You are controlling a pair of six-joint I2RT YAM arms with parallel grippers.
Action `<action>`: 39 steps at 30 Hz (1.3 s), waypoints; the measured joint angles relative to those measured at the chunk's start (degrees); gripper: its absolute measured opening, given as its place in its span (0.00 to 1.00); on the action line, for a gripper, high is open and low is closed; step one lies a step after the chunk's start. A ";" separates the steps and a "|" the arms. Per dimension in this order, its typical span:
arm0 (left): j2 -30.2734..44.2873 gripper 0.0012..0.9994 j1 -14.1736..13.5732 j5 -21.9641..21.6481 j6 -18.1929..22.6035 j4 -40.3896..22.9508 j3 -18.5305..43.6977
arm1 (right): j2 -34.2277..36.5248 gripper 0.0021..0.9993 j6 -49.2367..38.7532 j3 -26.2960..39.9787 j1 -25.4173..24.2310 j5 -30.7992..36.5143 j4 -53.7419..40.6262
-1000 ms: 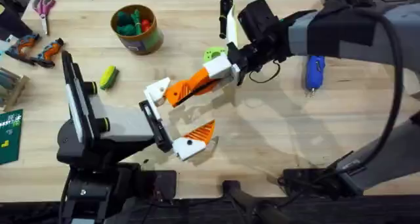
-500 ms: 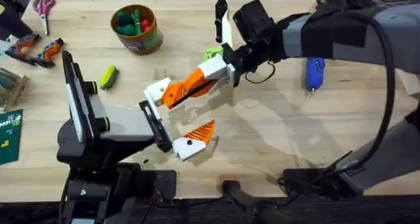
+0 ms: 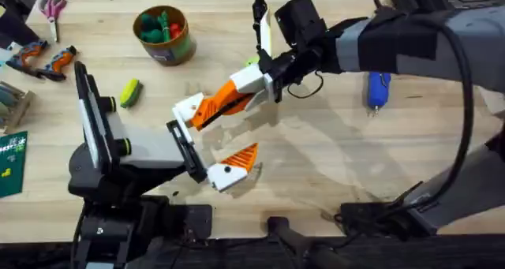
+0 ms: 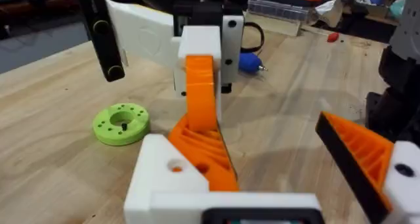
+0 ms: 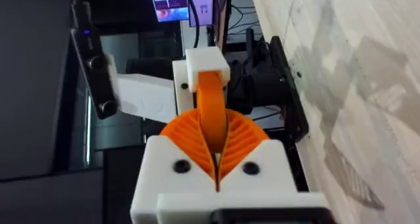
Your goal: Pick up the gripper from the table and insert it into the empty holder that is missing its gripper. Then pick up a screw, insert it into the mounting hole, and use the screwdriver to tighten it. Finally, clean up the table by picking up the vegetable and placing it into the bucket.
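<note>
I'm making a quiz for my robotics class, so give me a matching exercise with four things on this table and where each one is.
Things:
1. screwdriver
2. vegetable
3. bucket
4. gripper

Places:
A. holds green and red toys
B. clamped by the right gripper, at the holder
C. lying on the table beside the left arm
D. lying on the table beyond the right arm

Pairs: 1-D, 2-C, 3-A, 4-B

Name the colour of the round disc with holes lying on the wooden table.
Bright lime green: the round plastic disc with holes shows best in the left wrist view.
</note>
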 joint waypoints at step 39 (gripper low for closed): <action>0.64 0.99 1.03 -4.55 -2.97 0.35 0.00 | -0.82 0.01 15.98 -1.40 3.21 9.65 15.08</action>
